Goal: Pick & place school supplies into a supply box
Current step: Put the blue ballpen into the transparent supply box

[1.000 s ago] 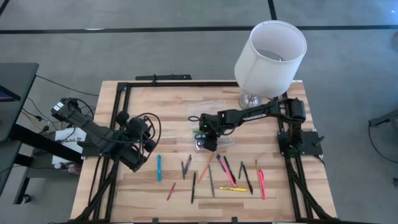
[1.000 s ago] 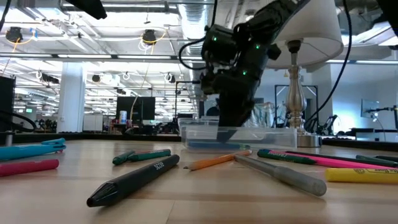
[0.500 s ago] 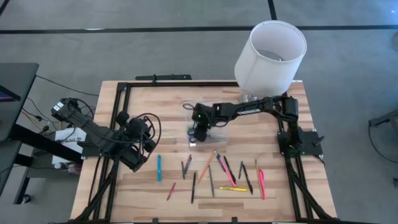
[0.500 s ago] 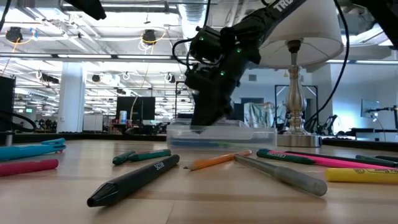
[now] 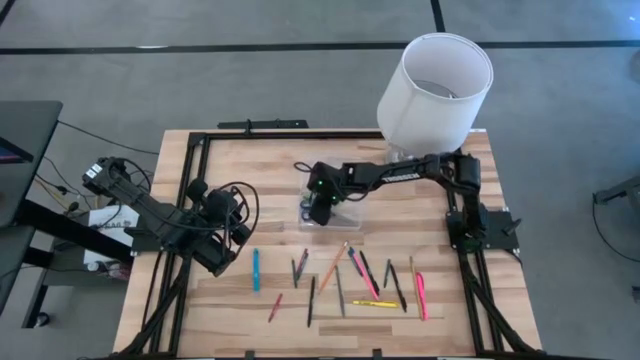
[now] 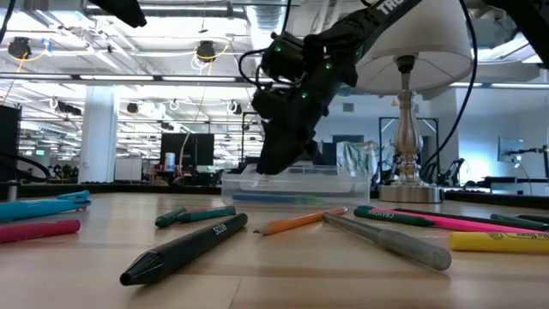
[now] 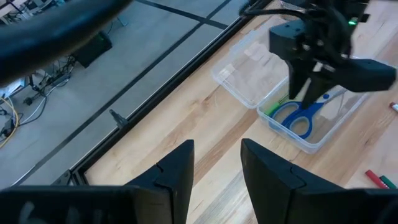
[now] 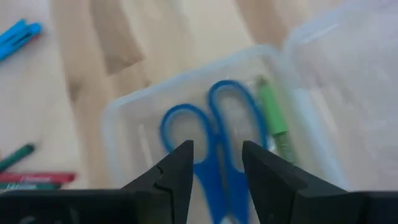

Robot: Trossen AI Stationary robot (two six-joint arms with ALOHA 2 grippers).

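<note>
My right gripper [image 8: 216, 163] hovers fingers apart over the supply box [image 8: 118, 124], frame center. Scissors [image 8: 214, 140] and green pen [image 8: 273, 121] inside. Left gripper [image 7: 214, 163] idle, parted too.

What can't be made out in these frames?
- Scissors blades: cut off by the right wrist view's edge; in the left wrist view the right gripper covers them.
- Supply box contents: low view, blurred through its wall.
- Pens in the high view: too small to identify.
</note>
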